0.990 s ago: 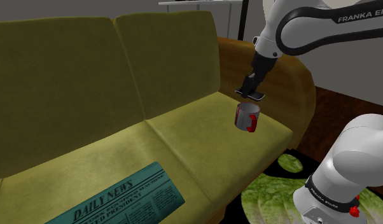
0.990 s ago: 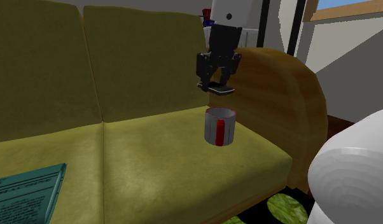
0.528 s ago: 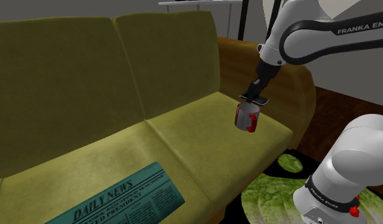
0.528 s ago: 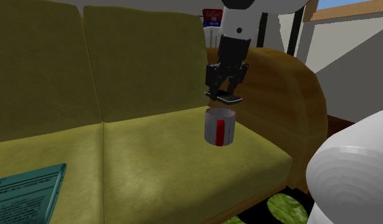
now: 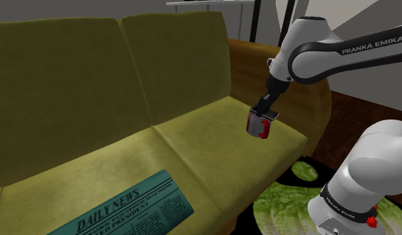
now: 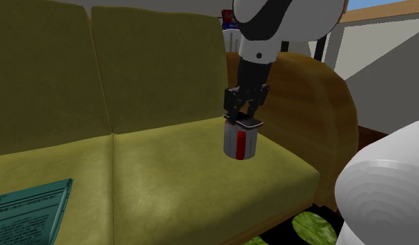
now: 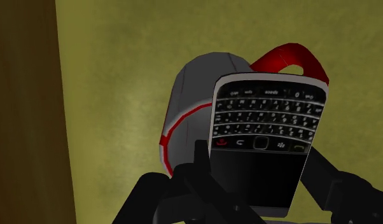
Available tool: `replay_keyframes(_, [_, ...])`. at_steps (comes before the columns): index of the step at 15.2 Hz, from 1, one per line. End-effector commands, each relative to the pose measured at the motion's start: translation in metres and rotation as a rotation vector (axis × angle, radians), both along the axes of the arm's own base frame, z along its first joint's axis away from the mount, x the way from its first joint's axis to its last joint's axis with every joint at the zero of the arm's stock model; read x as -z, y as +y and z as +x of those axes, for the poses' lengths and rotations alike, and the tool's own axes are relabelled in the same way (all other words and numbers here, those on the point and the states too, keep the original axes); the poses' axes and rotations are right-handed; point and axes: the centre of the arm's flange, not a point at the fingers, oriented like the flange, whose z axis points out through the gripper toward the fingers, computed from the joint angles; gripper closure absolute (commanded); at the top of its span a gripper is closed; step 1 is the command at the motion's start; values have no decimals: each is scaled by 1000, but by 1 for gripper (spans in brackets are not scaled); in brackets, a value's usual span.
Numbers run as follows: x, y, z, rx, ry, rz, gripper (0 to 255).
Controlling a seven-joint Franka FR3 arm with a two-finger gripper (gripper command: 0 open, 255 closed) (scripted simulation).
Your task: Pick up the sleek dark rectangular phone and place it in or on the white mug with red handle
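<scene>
Setting: an olive-green sofa (image 5: 193, 133) with two seat cushions and a brown wooden armrest (image 5: 312, 80) at the 3 o'clock end in the shoulder view. A teal newspaper (image 5: 129, 207) headed "DAILY NEWS" lies on the front of the seat toward 7 o'clock. A green leaf-patterned rug (image 5: 286, 190) covers dark wood floor (image 5: 366, 110) at 5 o'clock, beside the white stand (image 5: 360, 180). Grey wall shows behind the backrest.

Pincer: the black gripper (image 5: 264, 109) hangs from the arm, pointing down over the seat cushion nearest the armrest. Its fingers (image 7: 187, 181) are closed on the phone (image 5: 267, 113), clasping the two long edges of the dark keypad handset, which is held roughly level, screen and keys facing the wrist camera.

Task objects: the phone sits at the rim of the mug (image 5: 258, 125), directly over its opening; contact with the rim cannot be told. The mug, greyish-white with a red handle (image 7: 291, 59), stands upright on the cushion, toward 3 o'clock of the seat.
</scene>
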Motion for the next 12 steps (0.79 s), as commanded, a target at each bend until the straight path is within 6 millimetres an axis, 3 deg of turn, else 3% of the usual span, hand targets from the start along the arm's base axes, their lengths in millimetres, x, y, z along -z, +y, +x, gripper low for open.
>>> replay_keyframes(1, [6,0,-1,0,-1,0,255])
replay_keyframes(8, [6,0,-1,0,-1,0,255])
replay_keyframes(9, [6,0,-1,0,-1,0,0])
replay_keyframes(12, [6,0,-1,0,-1,0,0])
